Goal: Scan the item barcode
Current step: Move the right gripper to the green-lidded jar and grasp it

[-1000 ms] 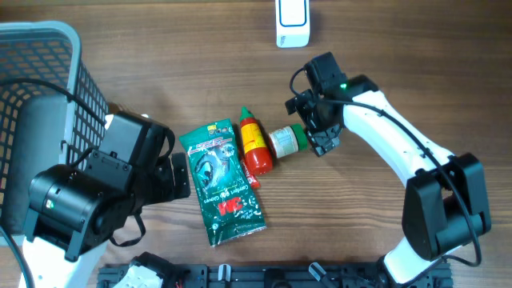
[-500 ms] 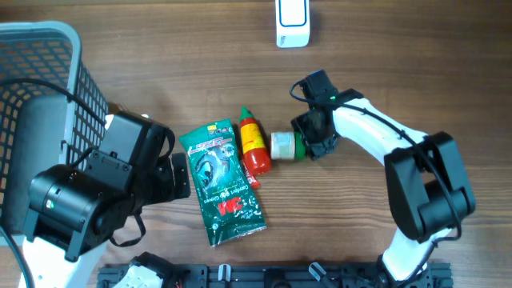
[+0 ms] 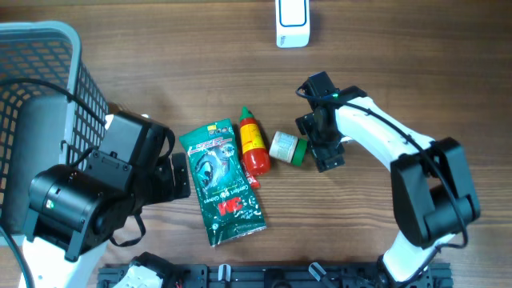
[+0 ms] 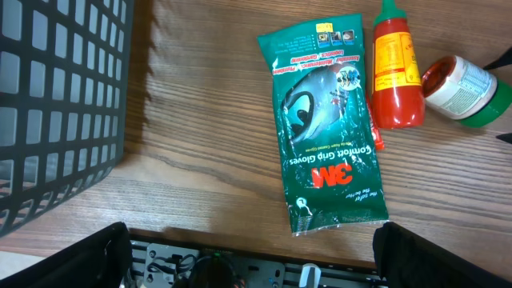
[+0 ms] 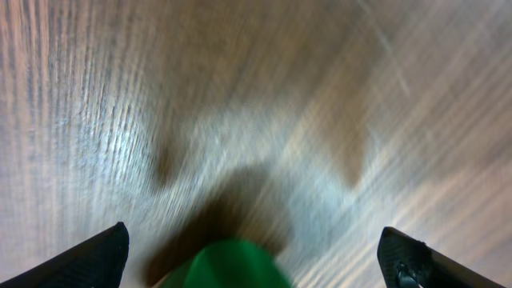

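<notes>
Four items lie mid-table: a green 3M gloves packet, a red sauce bottle, a small red packet partly under it and a small jar with a green lid, lying on its side. My right gripper is open just right of the jar's lid, which shows blurred between its fingers without touching them. My left gripper is open and holds nothing, left of the packet and high above the table. I cannot make out a barcode.
A white scanner-like device stands at the far edge. A grey mesh basket fills the left side. A black rail runs along the front edge.
My right gripper dropped onto the jar's lid end, stayed open and shifted slightly right and toward the front. The jar shifted a little toward the front. The left arm stayed still.
</notes>
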Tool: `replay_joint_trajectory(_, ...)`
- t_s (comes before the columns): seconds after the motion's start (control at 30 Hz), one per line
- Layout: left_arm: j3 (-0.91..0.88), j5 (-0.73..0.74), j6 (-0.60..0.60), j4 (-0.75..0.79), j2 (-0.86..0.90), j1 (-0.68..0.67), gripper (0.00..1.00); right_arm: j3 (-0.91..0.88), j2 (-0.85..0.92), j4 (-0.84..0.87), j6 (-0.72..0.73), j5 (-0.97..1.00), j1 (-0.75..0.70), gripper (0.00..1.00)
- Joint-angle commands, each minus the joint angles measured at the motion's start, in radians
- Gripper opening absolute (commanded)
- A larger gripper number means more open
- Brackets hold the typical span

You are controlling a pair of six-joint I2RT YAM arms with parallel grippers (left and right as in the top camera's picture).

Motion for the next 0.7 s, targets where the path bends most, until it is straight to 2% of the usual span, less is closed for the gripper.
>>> replay_joint_trajectory(0.0, 0.007, -0.013, -0.01, 0.0, -0.002, 0.004, 1.0, 0.022, -0.04, -0.013, 0.251, -0.077, 0.002, 1.0)
replay_joint_trajectory(0.1, 0.007, -0.013, -0.01, 0.0, -0.002, 0.004, 1.0, 0.014, -0.039, -0.013, 0.335, -0.102, 0.041, 1.0)
replay_joint_trajectory(0.23, 0.007, -0.013, -0.01, 0.0, -0.002, 0.004, 1.0, 0.008, -0.034, -0.004, 0.464, -0.021, 0.121, 1.0)
replay_joint_trajectory(0.37, 0.007, -0.013, -0.01, 0.0, -0.002, 0.004, 1.0, 0.008, -0.018, 0.043, 0.463, 0.108, 0.174, 1.0)
replay_joint_trajectory(0.57, 0.007, -0.013, -0.01, 0.0, -0.002, 0.004, 1.0, 0.007, 0.061, 0.063, 0.452, 0.116, 0.174, 1.0)
replay_joint_trajectory(0.67, 0.007, -0.013, -0.01, 0.0, -0.002, 0.004, 1.0, 0.007, 0.093, 0.066, 0.294, 0.211, 0.169, 0.99)
